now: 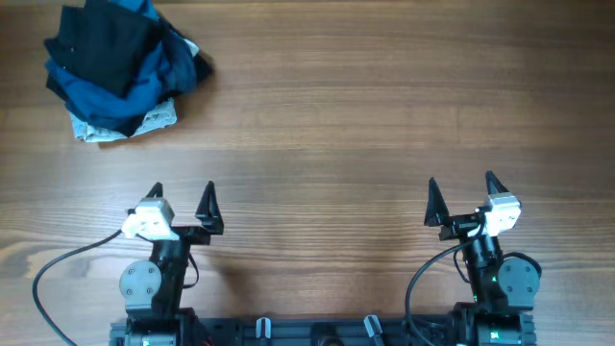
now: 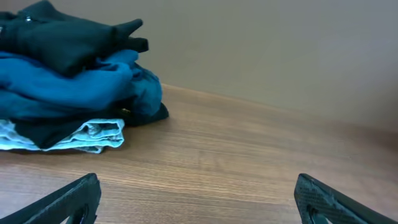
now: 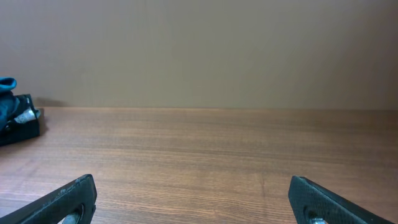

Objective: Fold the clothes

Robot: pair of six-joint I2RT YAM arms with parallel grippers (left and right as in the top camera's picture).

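Note:
A heap of clothes [image 1: 120, 67] lies at the far left corner of the wooden table [image 1: 365, 125]: black and blue garments on top, a pale denim piece underneath. It also shows in the left wrist view [image 2: 68, 81], and its edge shows at the left of the right wrist view [image 3: 15, 115]. My left gripper [image 1: 183, 195] is open and empty near the front left, well short of the heap; its jaws show in the left wrist view [image 2: 198, 196]. My right gripper [image 1: 463, 185] is open and empty near the front right; its jaws show in the right wrist view [image 3: 193, 196].
Both arm bases and their cables sit along the front edge of the table. A plain beige wall stands behind the table's far edge.

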